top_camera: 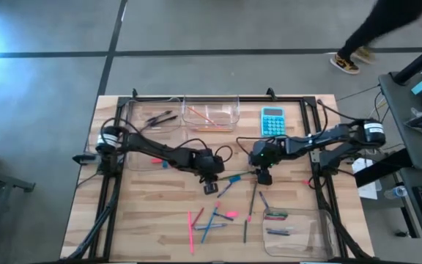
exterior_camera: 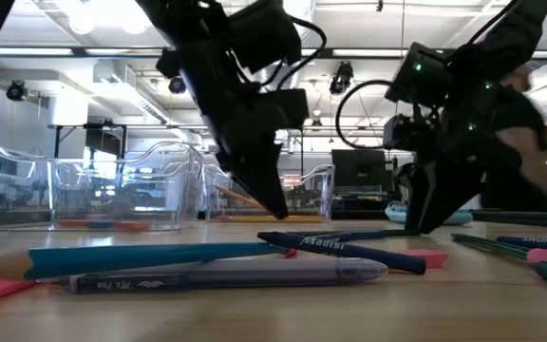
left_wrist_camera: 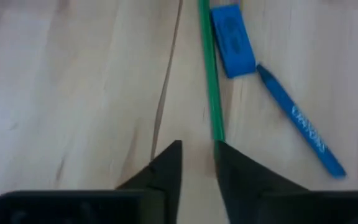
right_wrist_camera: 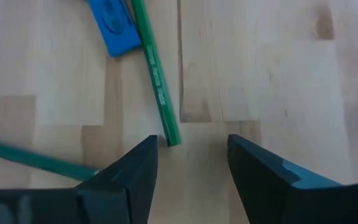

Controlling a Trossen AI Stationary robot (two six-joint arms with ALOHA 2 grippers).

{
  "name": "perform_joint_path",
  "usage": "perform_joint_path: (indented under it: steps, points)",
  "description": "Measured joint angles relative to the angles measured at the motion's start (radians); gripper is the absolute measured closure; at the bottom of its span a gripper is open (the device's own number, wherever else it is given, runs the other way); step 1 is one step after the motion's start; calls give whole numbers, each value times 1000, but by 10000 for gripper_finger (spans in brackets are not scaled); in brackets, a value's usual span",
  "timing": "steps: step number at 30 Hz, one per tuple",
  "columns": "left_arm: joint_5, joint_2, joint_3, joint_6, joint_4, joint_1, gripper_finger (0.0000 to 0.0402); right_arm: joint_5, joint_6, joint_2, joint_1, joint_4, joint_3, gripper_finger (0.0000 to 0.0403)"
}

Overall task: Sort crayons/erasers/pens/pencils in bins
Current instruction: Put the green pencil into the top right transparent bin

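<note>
Reaching in from the bench's left edge, the left arm bends across toward the middle, and the left gripper [top_camera: 210, 188] points down at the wood just left of centre. Its fingers [left_wrist_camera: 166, 171] stand a little apart with only bare wood between them. In the left wrist view a green pencil [left_wrist_camera: 211, 74] ends right at one fingertip, and a blue eraser [left_wrist_camera: 233, 40] lies against the pencil farther out, with a blue crayon [left_wrist_camera: 300, 121] beside it.

From the right edge the right arm stretches in the same way, and the right gripper [top_camera: 264, 177] hangs nose-down near the bench's centre, close to the left one but apart from it. Its fingers [right_wrist_camera: 132, 171] are spread wide and hold nothing. The right wrist view shows the tip of a green pencil [right_wrist_camera: 155, 74] lying just ahead of one finger, and a blue eraser [right_wrist_camera: 114, 25] touching that pencil at its far part.

Two clear bins [top_camera: 211, 114] sit side by side along the far edge, a third [top_camera: 134, 158] lies at the left edge under the left arm, and a fourth [top_camera: 299, 231] sits in the near right corner. A turquoise calculator [top_camera: 272, 121] lies at the far edge, right of the bins. More sticks [top_camera: 207, 220] are scattered across the near middle of the bench.
</note>
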Motion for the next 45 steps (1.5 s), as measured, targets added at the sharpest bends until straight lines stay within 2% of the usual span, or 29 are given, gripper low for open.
perform_joint_path:
  steps: [4, 8, 14, 23, 33, 38, 45]
  points:
    - [1, 33, 2, -1, 16, 2, 275, 2, -1, 38, 12, 21, 3, 229]
    - [2, 57, 5, -21, 24, 2, 257, 12, -3, 74, 21, 26, 3, 245]
    - [-1, 72, 5, -27, 8, 3, 266, 9, 2, 141, 22, 17, 2, 284]
    - [-5, 74, -9, -25, 2, 3, 295, -8, 0, 224, 22, 31, 3, 365]
    - [-6, 55, -13, -23, 1, 5, 297, -2, -24, 105, 27, 23, 8, 383]
    - [-59, -2, -17, -12, -51, 6, 297, 3, -13, 10, 28, -13, 6, 385]
    - [-91, -89, -16, 4, -31, 5, 297, 43, -5, -114, 31, -81, 3, 385]
